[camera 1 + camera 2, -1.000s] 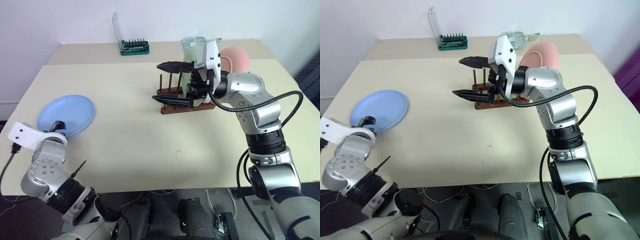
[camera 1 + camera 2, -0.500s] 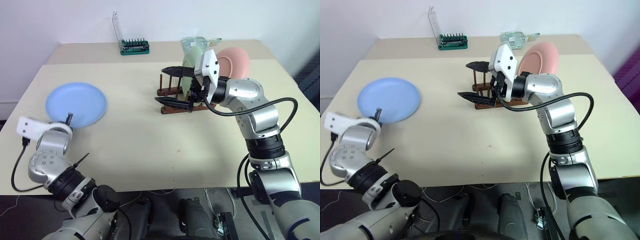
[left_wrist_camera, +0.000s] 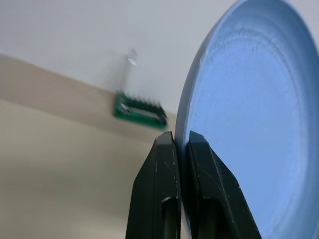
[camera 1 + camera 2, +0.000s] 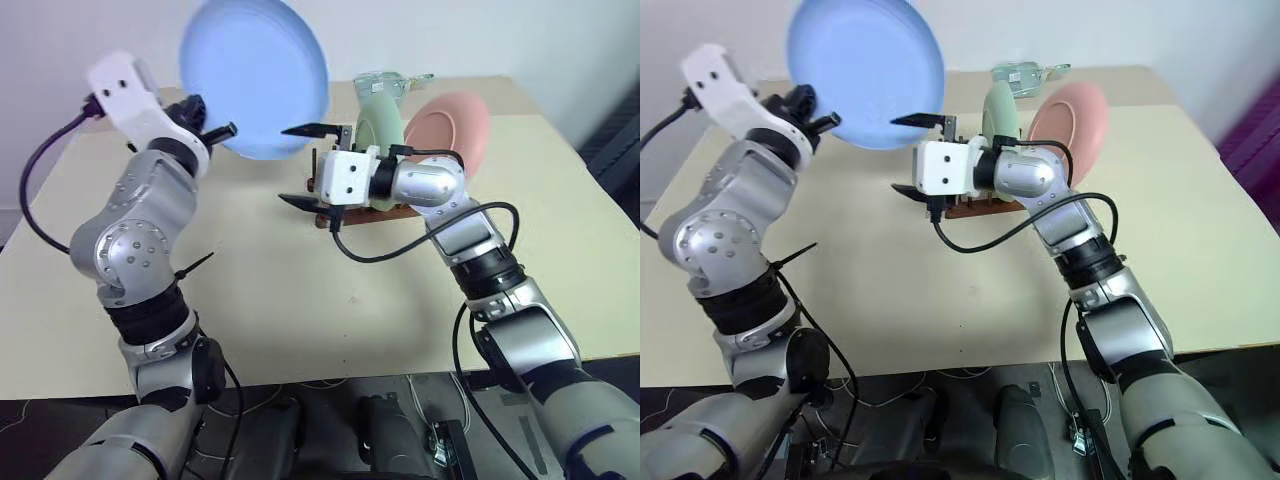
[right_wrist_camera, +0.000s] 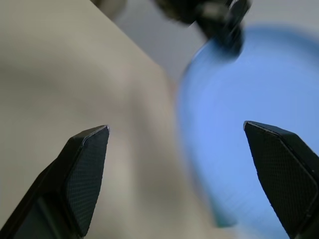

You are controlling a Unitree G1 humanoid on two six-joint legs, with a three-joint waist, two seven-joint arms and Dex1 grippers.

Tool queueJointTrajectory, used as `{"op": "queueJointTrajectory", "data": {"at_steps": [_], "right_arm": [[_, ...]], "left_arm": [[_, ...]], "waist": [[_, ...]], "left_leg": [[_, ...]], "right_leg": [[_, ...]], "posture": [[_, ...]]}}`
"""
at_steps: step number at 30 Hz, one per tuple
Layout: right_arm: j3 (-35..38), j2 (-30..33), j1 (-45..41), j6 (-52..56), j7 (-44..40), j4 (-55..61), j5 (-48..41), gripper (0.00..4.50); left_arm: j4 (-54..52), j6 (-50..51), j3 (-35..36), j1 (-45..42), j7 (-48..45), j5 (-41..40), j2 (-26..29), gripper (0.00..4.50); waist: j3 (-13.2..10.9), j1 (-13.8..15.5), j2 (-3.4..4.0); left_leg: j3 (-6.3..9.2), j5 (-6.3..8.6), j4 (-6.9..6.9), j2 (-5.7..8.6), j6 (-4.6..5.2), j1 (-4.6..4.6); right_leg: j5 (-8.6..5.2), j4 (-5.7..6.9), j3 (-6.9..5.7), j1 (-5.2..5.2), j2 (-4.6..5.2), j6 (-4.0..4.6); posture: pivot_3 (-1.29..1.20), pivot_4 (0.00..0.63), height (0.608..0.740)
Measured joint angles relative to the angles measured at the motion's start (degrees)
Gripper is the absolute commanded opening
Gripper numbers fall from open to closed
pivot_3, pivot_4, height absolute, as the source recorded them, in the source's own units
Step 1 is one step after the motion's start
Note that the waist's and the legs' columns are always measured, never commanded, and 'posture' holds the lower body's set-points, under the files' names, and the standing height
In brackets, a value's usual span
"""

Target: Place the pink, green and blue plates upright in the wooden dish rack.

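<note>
You had no text, label, brand, number or sign to read anywhere in these views.

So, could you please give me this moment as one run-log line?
left gripper: shut on blue plate, raised | right gripper: open, empty, facing it | green plate, pink plate: upright in wooden dish rack
</note>
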State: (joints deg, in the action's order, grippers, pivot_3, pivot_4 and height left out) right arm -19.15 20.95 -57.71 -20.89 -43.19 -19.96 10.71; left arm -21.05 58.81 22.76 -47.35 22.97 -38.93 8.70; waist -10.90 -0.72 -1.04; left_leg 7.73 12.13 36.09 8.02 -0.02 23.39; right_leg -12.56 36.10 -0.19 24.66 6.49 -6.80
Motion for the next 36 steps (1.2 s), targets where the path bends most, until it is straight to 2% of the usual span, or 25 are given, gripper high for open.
{"op": "queueJointTrajectory", "data": {"at_steps": [6, 7, 9, 13, 15, 19, 22, 27, 28, 30, 31, 32, 33, 36], "right_arm": [[-1.6, 0.0, -1.9, -7.5, 7.7, -7.1, 8.5, 4.41], [-2.2, 0.0, -1.9, -8.4, 8.3, -8.0, 9.5, 3.87], [-3.0, -0.1, -1.9, -9.6, 9.0, -9.5, 11.0, 3.17], [-3.1, -0.1, -2.1, -10.6, 10.9, -11.0, 12.9, 0.98], [-3.1, 0.0, -2.1, -10.8, 12.0, -11.9, 13.9, 0.03], [-3.5, 0.1, -2.1, -11.4, 13.7, -12.4, 15.7, 0.03], [-3.6, 0.4, -2.1, -12.2, 15.2, -12.4, 16.9, 0.00], [-3.6, 0.5, -2.1, -13.3, 16.0, -12.5, 17.8, 0.00], [-3.6, 0.5, -2.2, -13.7, 16.0, -12.5, 17.8, 0.00], [-3.6, 0.5, -2.3, -14.6, 15.9, -12.8, 17.7, 0.00], [-3.6, 0.5, -2.4, -15.0, 15.8, -12.8, 17.6, 0.00], [-3.5, 0.3, -2.5, -15.5, 15.5, -12.8, 16.5, 0.00], [-3.2, 0.3, -2.5, -16.1, 15.0, -12.8, 14.9, 0.00], [-0.3, -0.2, -2.5, -15.0, 11.6, -12.0, 7.1, 0.00]], "left_arm": [[-0.1, 5.0, 2.3, -0.9, 2.8, -3.3, -3.0, 0.03], [-0.1, 5.4, 3.1, -1.2, 3.4, -4.2, -3.7, 0.00], [-0.1, 6.0, 3.4, -1.9, 3.9, -5.1, -4.1, 0.00], [-0.6, 6.1, 4.3, -2.0, 5.2, -6.3, -4.6, 0.00], [-0.6, 6.1, 4.9, -2.0, 5.6, -6.8, -4.9, 0.00], [-1.0, 6.0, 4.9, -2.0, 5.8, -7.7, -4.9, 0.00], [-1.2, 4.3, 5.1, -2.0, 5.1, -8.6, -5.7, 0.99], [-1.3, -4.8, 6.0, -3.2, 2.9, -9.0, -5.4, 3.62], [-1.2, -7.6, 7.0, -4.2, 2.7, -8.8, -5.0, 4.00], [0.0, -13.9, 10.2, -6.8, 2.5, -8.3, -2.4, 4.00], [1.0, -17.1, 12.1, -7.6, 2.3, -7.4, 0.7, 4.00], [2.2, -19.4, 13.1, -6.4, 1.2, -5.1, 6.3, 4.00], [3.4, -20.7, 13.7, -3.9, -0.1, -2.4, 11.9, 4.00], [6.6, -22.6, 12.7, 5.8, -4.5, 6.2, 21.5, 4.00]], "waist": [[0.0, 0.0, 0.00], [0.0, 0.0, -0.01], [0.0, 0.0, -0.01], [0.0, 0.0, -0.01], [0.0, 0.0, -0.01], [0.0, 0.0, 0.00], [0.0, 0.0, -0.01], [0.0, -0.1, -0.01], [0.0, -0.1, -0.01], [0.0, -0.3, -0.01], [0.0, -0.5, -0.01], [0.0, -0.8, 0.01], [0.0, -1.1, 0.02], [0.0, -1.4, 0.02]], "left_leg": [[0.00, -0.03, -0.03, -0.01, -0.02, 0.00], [0.00, -0.03, -0.02, -0.01, -0.03, 0.00], [0.00, -0.04, -0.02, -0.01, -0.03, 0.00], [0.01, -0.04, -0.03, -0.01, -0.04, 0.00], [0.01, -0.05, -0.03, -0.01, -0.04, 0.00], [0.01, -0.05, -0.02, 0.00, -0.04, 0.00], [0.00, -0.05, -0.02, 0.00, -0.05, 0.00], [0.00, -0.05, -0.03, -0.01, -0.05, 0.00], [0.00, -0.06, -0.04, -0.02, -0.06, 0.00], [-0.02, -0.07, -0.07, -0.04, -0.08, -0.01], [-0.05, -0.07, -0.13, -0.06, -0.09, -0.04], [-0.13, -0.08, -0.23, -0.10, -0.11, -0.11], [-0.14, -0.09, -0.31, -0.10, -0.12, -0.15], [-0.10, -0.10, -0.37, -0.08, -0.12, -0.16]], "right_leg": [[0.00, 0.00, 0.01, 0.02, -0.01, 0.01], [0.00, 0.00, 0.02, 0.02, -0.01, 0.01], [0.00, 0.00, 0.02, 0.01, -0.01, 0.01], [0.00, 0.01, 0.02, 0.01, -0.02, 0.01], [0.01, 0.01, 0.02, 0.02, -0.02, 0.01], [0.01, 0.01, 0.03, 0.01, -0.02, 0.02], [0.01, 0.00, 0.03, 0.01, -0.02, 0.02], [0.01, 0.00, 0.03, 0.02, -0.02, 0.02], [0.01, -0.01, 0.03, 0.02, -0.03, 0.03], [0.02, -0.01, 0.03, 0.03, -0.05, 0.05], [0.03, -0.02, 0.06, 0.05, -0.07, 0.06], [0.03, 0.00, 0.17, 0.07, -0.12, 0.08], [0.02, 0.01, 0.23, 0.08, -0.13, 0.08], [0.03, -0.01, 0.25, 0.08, -0.14, 0.09]], "posture": [[0.00, 0.150, 0.740], [0.00, 0.150, 0.740], [0.00, 0.150, 0.740], [0.00, 0.150, 0.740], [0.00, 0.150, 0.740], [0.00, 0.150, 0.740], [0.00, 0.150, 0.740], [0.00, 0.150, 0.740], [0.00, 0.150, 0.740], [0.00, 0.150, 0.740], [0.00, 0.150, 0.740], [0.00, 0.150, 0.740], [0.00, 0.150, 0.740], [0.00, 0.150, 0.740]]}}
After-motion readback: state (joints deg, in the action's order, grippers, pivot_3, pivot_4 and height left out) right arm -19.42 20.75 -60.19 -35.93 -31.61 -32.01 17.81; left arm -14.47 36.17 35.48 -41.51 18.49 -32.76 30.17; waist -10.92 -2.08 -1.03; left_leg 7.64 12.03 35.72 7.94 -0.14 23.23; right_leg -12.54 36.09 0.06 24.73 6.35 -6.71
